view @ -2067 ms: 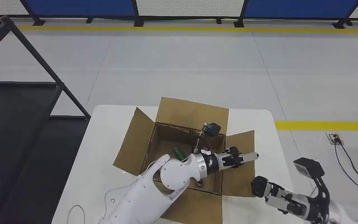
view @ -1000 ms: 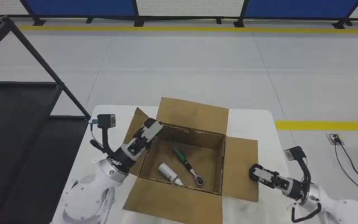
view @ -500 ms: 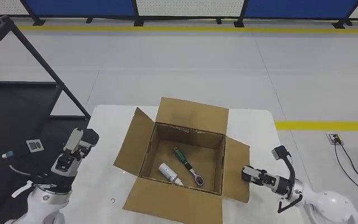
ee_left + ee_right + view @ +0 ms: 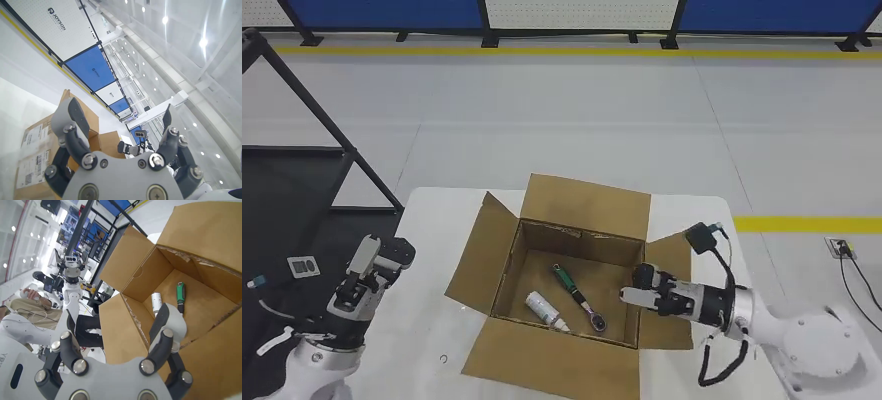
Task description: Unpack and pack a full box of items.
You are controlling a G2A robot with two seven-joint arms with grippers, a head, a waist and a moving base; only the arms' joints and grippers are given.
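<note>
**Top view: right hand at the box rim, unpacking stage**

The right hand point(image 4: 634, 296), released and empty, hovers at the right wall of the open box point(image 4: 582, 205). Inside lie a green-handled ratchet point(image 4: 577, 292) and a white bottle point(image 4: 545, 310). The likely next move is to descend and straddle the ratchet. The left hand point(image 4: 377, 262), also released, is well apart at the tabletop point(image 4: 432, 225) edge.

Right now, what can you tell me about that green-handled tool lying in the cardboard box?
The ratchet wrench has a green and black grip, a dark neck and a round, shiny metal head. It lies flat on the floor of the open cardboard box, slanted, with the grip toward the far wall and the head nearer the robot. A white bottle lies beside it, with a gap between them. Nothing but the box floor touches it.
</note>
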